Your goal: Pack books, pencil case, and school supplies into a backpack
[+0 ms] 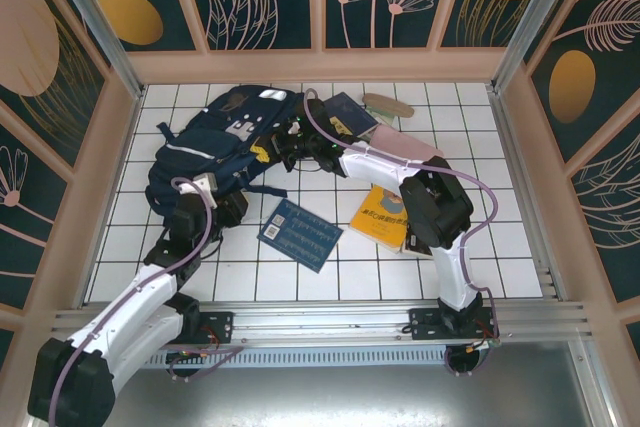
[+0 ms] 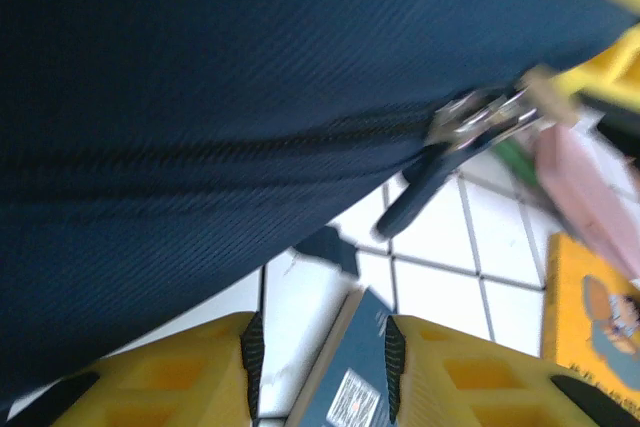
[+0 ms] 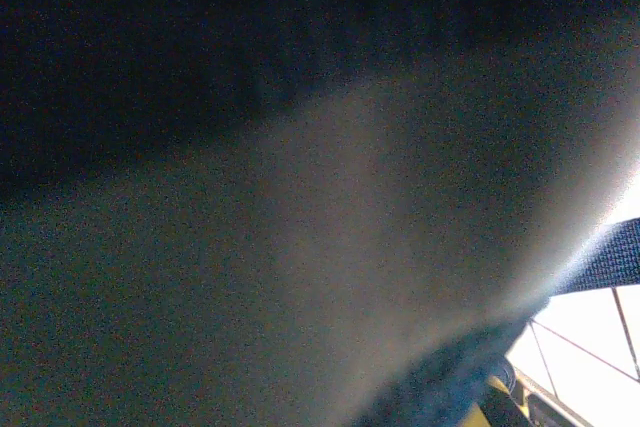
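Observation:
The navy backpack (image 1: 215, 142) lies at the back left, its fabric and zipper pull (image 2: 470, 119) close above my left gripper (image 2: 320, 347). That gripper (image 1: 228, 203) hovers by the backpack's near edge, open, with nothing between its yellow fingers (image 2: 170, 377). Below it lies the blue book (image 1: 297, 234) (image 2: 350, 387). My right gripper (image 1: 266, 151) reaches into the backpack's right side, where dark fabric (image 3: 250, 147) covers its camera; it is shut, and whether it pinches fabric is hidden. The yellow book (image 1: 383, 217), pink pencil case (image 1: 405, 143), tan oval piece (image 1: 388, 104) and a dark navy book (image 1: 350, 114) lie to the right.
The white tiled table (image 1: 500, 247) is walled by patterned panels on three sides, with a metal rail (image 1: 320, 322) along the near edge. My right arm (image 1: 440, 212) arches over the yellow book. A green bit (image 2: 515, 157) shows beside the pink pouch (image 2: 585, 187).

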Available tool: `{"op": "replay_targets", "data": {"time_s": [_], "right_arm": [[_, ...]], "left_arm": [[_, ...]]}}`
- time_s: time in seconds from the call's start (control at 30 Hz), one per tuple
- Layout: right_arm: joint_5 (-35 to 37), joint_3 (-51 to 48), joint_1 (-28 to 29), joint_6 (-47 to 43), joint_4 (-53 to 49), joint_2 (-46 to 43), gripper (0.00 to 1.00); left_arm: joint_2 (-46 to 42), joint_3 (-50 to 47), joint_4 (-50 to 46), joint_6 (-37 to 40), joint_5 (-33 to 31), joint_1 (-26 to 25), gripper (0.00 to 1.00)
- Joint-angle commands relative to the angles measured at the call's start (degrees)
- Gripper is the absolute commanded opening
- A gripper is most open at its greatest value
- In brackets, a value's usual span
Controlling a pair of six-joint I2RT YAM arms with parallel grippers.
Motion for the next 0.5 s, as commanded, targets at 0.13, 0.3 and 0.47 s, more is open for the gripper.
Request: {"op": "replay_targets", "data": {"time_s": [0.13, 0.3, 0.47], "right_arm": [[-3.3, 3.0, -0.9, -6.9, 5.5, -2.2, 0.00], [-7.2, 2.3, -1.3, -11.1, 11.6, -1.5, 0.00], [-9.7, 2.0, -1.6, -14.7, 11.9, -1.2, 0.00]], "left_arm": [[-10.2, -14.3, 30.1, 7.7, 1.3, -0.3, 0.46], [-3.7, -17.7, 44.0, 11.4, 6.1, -0.3, 0.46], [0.0, -20.6, 53.2, 15.6, 5.4, -0.3, 0.47]]}}
